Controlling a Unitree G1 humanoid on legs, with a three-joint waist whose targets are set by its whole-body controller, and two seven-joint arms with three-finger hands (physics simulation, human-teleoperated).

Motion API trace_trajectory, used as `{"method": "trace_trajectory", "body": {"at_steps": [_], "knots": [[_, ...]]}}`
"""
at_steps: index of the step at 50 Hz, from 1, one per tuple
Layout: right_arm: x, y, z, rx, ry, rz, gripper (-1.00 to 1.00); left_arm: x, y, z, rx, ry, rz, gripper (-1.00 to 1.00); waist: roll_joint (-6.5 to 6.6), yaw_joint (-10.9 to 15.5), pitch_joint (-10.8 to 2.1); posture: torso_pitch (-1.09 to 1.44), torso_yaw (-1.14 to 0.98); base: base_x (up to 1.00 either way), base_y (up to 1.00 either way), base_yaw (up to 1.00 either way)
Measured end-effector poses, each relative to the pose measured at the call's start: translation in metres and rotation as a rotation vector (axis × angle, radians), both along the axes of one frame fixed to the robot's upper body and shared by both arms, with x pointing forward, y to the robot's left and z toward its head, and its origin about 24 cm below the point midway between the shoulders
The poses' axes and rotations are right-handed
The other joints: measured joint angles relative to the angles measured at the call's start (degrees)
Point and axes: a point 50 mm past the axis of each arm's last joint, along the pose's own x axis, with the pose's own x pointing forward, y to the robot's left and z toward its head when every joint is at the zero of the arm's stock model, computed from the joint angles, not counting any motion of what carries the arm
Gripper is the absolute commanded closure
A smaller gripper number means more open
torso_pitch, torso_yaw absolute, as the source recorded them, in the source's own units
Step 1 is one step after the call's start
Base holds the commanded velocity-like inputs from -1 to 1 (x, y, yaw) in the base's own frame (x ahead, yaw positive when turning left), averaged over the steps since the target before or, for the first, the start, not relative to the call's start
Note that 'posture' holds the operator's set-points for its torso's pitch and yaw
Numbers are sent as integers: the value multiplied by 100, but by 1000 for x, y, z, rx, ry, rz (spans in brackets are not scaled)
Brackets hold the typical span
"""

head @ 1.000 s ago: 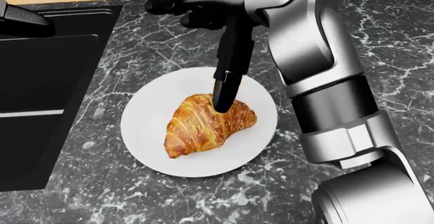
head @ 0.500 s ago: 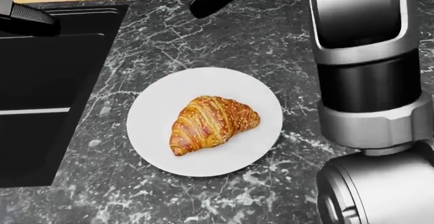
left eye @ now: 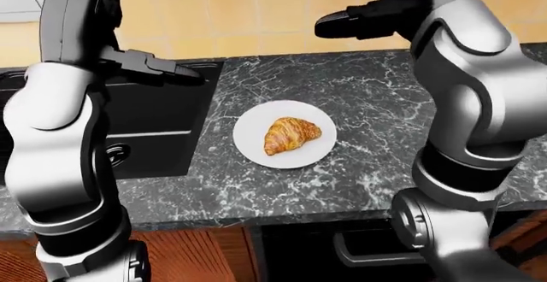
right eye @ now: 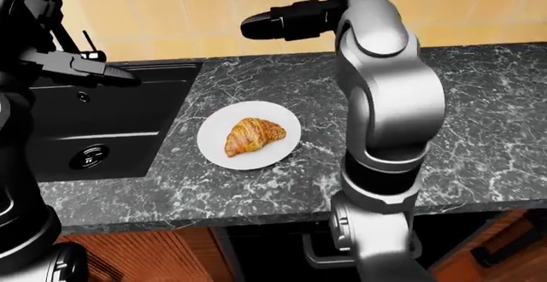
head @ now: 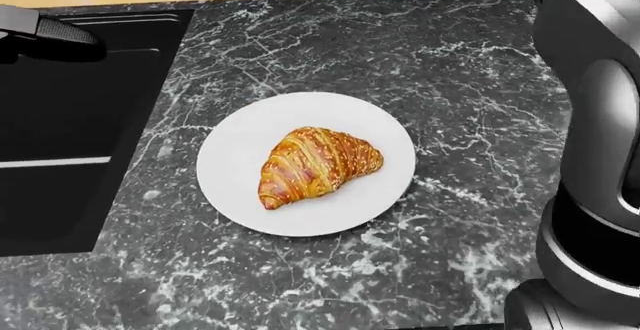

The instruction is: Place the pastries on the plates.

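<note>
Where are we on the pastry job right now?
Done: one croissant lies on the white plate on the marble counter. In hand: nothing; the right hand and left hand hang empty above it. No other pastry or plate shows in these views.

In the head view my right hand [right eye: 274, 22] lies outside the top edge, my left hand [left eye: 162, 67] is cut to one fingertip at the left edge, and the black sink [head: 60, 142] runs off-frame.

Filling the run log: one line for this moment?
croissant: on white plate | right hand: raised, empty | left hand: over sink | counter
</note>
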Motion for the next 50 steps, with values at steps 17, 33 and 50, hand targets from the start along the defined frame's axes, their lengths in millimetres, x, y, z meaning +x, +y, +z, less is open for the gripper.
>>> {"method": "trace_trajectory", "body": {"at_steps": [17,33,50], "knots": [[6,7,-54,23,25,-24,-100,13,8,-26,-77,0,32,-100,-202,-31,31,-16,0,-73,2,0],[-4,-1,-91,138,-5,-17,-100,24,9,-61,-133,52,38,-100,92,-91,73,-16,0,-1,11,0],[-12,6,-84,131,-44,41,-100,23,14,-57,-136,30,67,-100,-239,-151,72,-16,0,1,45,0]]}}
